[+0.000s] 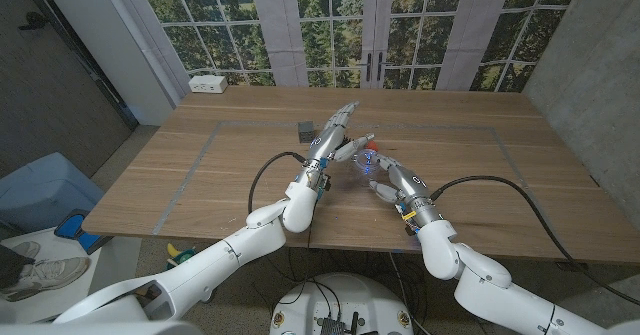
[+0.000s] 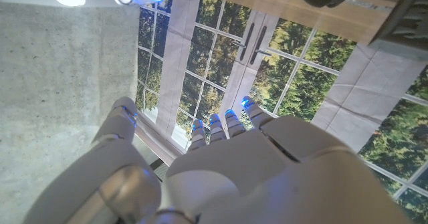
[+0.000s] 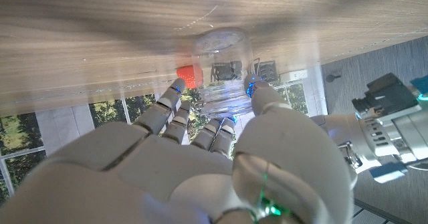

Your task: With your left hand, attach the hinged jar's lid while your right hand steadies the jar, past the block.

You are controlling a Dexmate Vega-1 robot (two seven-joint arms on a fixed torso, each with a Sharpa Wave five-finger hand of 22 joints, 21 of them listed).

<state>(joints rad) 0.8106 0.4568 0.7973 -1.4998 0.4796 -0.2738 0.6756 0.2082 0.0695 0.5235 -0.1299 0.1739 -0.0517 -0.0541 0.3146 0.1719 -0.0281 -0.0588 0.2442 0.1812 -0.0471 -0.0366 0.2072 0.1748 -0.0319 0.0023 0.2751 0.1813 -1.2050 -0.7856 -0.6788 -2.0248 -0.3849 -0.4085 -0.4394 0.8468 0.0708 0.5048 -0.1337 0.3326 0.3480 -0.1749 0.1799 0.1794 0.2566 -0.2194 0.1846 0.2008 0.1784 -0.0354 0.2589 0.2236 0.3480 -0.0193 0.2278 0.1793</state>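
Right hand: I am reaching my right hand (image 1: 392, 180) around the clear hinged jar (image 3: 222, 70), fingers (image 3: 167, 103) spread on either side of the glass, so the jar cannot slide while the lid gets worked on. Whether the pads are truly pressing the glass, I cannot tell from the right wrist view; they are looking at least very close.
Left hand: I am holding my left hand (image 1: 335, 135) raised over the table, fingers (image 2: 217, 127) straight and apart, gripping nothing. It is hanging just beside the jar, on its far left side.
Jar: it is standing on the wooden table (image 1: 200, 175) near the middle, between my two hands.
Lid: too blurred and glassy to make out where it is sitting.
Block: a small dark block (image 1: 305, 129) is lying just to the left of my left hand; a red thing (image 3: 189, 74) is showing beside the jar.
Why so: I judge the right hand is bracing first, leaving the left free to come onto the lid.
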